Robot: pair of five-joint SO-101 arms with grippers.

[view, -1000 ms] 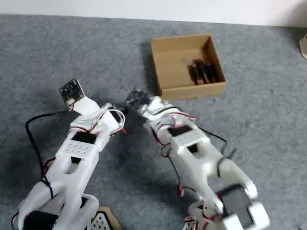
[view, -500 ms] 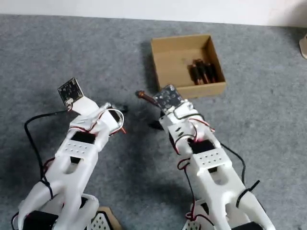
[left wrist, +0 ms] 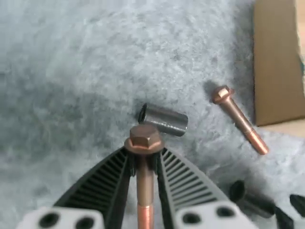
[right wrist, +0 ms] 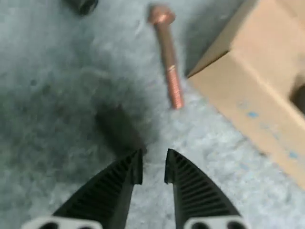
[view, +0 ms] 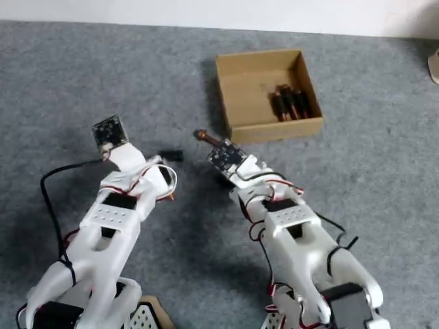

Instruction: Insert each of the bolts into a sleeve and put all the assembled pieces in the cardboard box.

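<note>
My left gripper (left wrist: 144, 155) is shut on a copper bolt (left wrist: 144, 143), with the hex head just past its fingertips. Close in front of that head a dark sleeve (left wrist: 164, 119) lies on the carpet. A second copper bolt (left wrist: 238, 119) (view: 206, 138) lies loose by the cardboard box (view: 236, 92). My right gripper (right wrist: 152, 164) is slightly open over the carpet, with nothing between its fingers. Another dark sleeve (right wrist: 119, 126) lies just ahead of one fingertip, and the loose bolt (right wrist: 167, 57) lies beyond it. Several assembled pieces (view: 288, 101) lie in the box.
Grey carpet covers the table. The box's near corner (right wrist: 248, 90) stands close beside my right gripper. Both arms (view: 116, 205) (view: 288, 226) sit side by side in front of the box. Open carpet lies to the far left and far right.
The right arm swung from near the left gripper toward the box, then drew back and now points at the carpet by the loose bolt. The left arm shifted slightly, uncovering a sleeve.
</note>
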